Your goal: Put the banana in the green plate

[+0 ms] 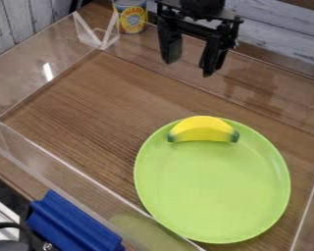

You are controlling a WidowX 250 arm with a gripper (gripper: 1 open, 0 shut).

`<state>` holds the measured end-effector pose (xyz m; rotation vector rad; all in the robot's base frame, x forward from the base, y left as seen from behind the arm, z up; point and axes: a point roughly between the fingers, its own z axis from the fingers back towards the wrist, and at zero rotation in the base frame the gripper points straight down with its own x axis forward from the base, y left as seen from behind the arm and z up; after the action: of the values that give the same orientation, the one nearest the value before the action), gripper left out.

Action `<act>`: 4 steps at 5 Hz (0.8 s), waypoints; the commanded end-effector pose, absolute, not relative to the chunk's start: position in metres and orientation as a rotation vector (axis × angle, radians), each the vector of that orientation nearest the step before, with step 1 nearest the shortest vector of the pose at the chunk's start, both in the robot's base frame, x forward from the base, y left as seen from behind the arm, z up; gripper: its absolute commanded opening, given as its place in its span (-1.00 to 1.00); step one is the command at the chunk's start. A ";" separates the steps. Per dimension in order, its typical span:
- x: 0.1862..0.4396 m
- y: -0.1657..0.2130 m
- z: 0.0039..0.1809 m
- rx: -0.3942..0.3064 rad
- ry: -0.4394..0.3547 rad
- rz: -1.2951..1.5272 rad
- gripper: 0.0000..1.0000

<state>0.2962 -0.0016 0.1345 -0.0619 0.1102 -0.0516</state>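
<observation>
The small yellow banana (203,129) with dark greenish ends lies on the far part of the large lime-green plate (212,191), just inside its rim. My gripper (188,54) hangs above the wooden table behind the plate, pointing down, its black fingers (212,56) spread apart with nothing between them. It is well clear of the banana and the plate.
A yellow-labelled can (130,17) stands at the back left. Clear plastic walls (42,69) ring the wooden tabletop (94,118). A blue object (68,230) sits outside the front left corner.
</observation>
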 end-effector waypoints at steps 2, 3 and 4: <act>0.301 0.000 0.154 -0.067 0.046 -0.046 1.00; 0.301 0.001 0.155 -0.070 0.046 -0.047 1.00; 0.301 0.001 0.156 -0.072 0.045 -0.048 1.00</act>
<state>0.2951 -0.0013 0.1355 -0.0755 0.1181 -0.0496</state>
